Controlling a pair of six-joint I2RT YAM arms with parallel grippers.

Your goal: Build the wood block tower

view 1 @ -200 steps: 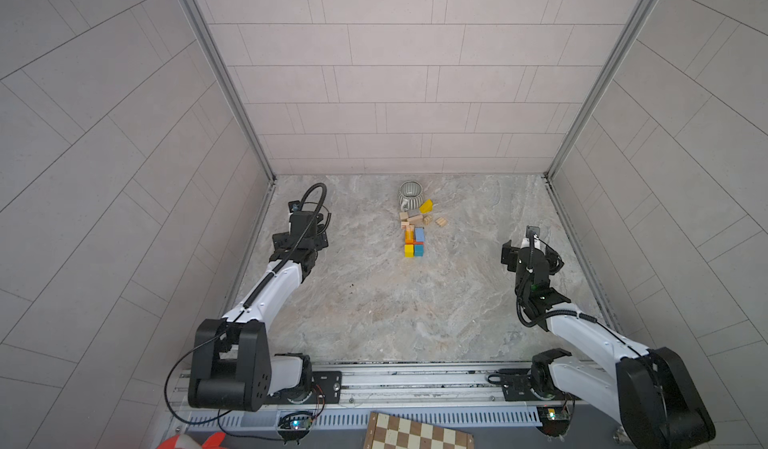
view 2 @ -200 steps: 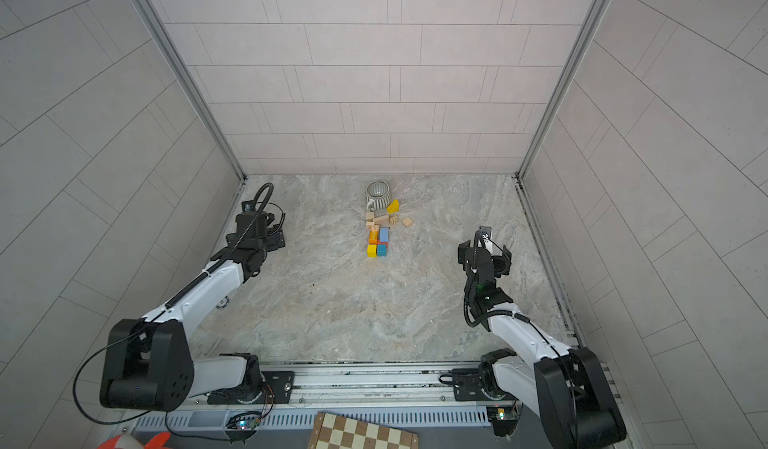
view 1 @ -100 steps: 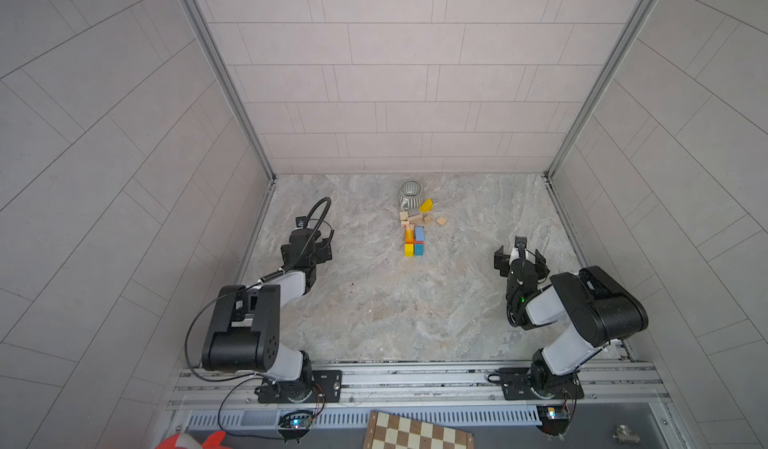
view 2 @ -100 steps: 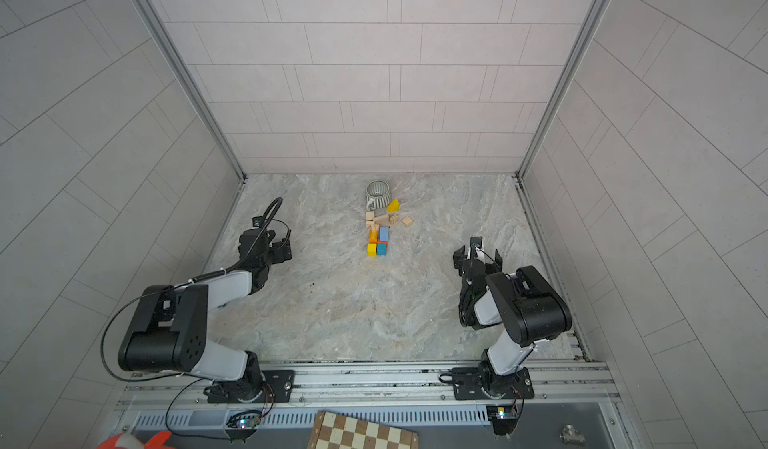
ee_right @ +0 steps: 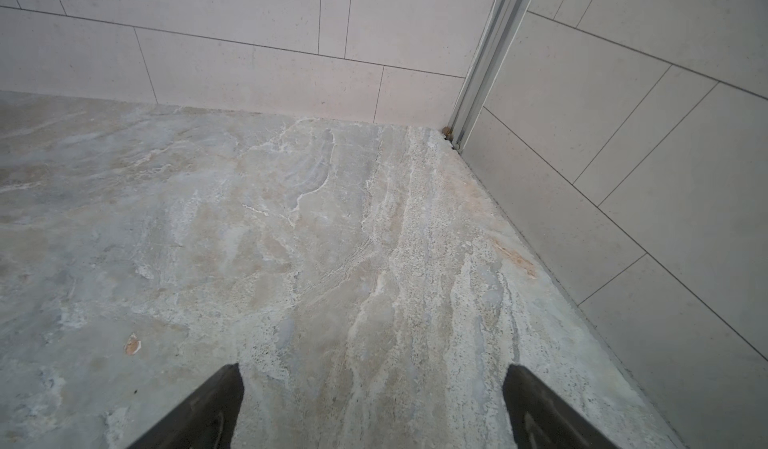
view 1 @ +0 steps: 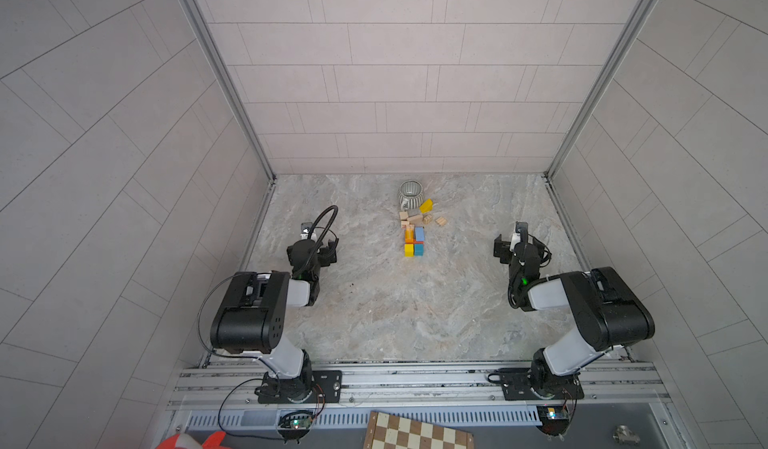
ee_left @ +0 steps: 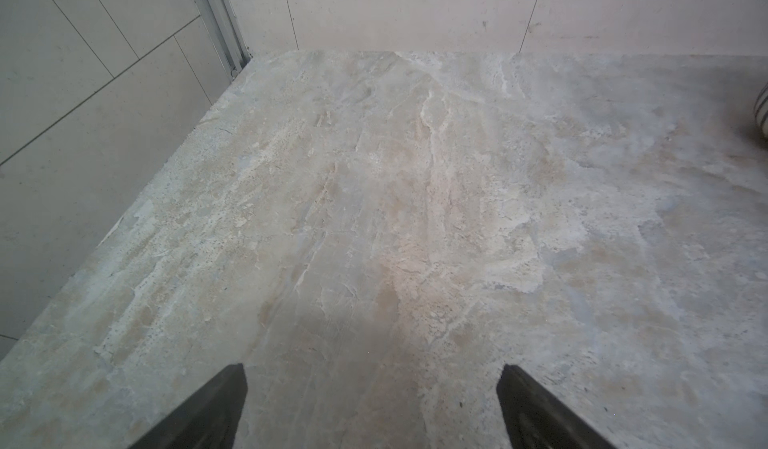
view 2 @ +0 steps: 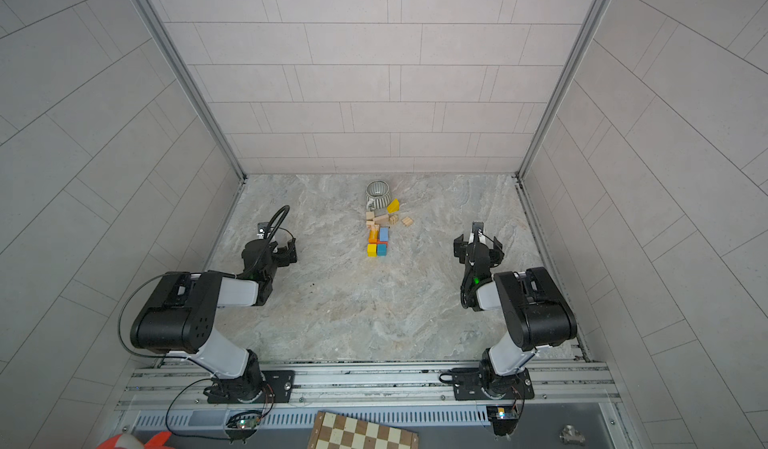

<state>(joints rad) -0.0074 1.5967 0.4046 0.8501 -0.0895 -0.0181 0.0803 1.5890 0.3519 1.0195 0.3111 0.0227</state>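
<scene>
The wood blocks lie in one cluster at mid-table in both top views. A yellow cube (view 1: 409,250) and a teal cube (view 1: 418,249) sit side by side at its near end. Behind them are an orange block (view 1: 409,235) and a light blue block (view 1: 419,234), then plain wood pieces (view 1: 410,218) and a yellow block (view 1: 426,206). From above I cannot tell how high they stand. My left gripper (view 1: 311,248) (ee_left: 372,388) is open over bare table far left of them. My right gripper (view 1: 520,248) (ee_right: 372,384) is open far to their right. Neither holds anything.
A grey ribbed mug (view 1: 410,193) stands just behind the blocks; its edge (ee_left: 764,114) shows in the left wrist view. A chessboard (view 1: 415,432) lies below the front rail. Tiled walls close the table's back and both sides.
Both arms have folded back toward their bases, elbows rising, and the left gripper has drawn slightly nearer the front. Both stayed open. The blocks have not moved.
</scene>
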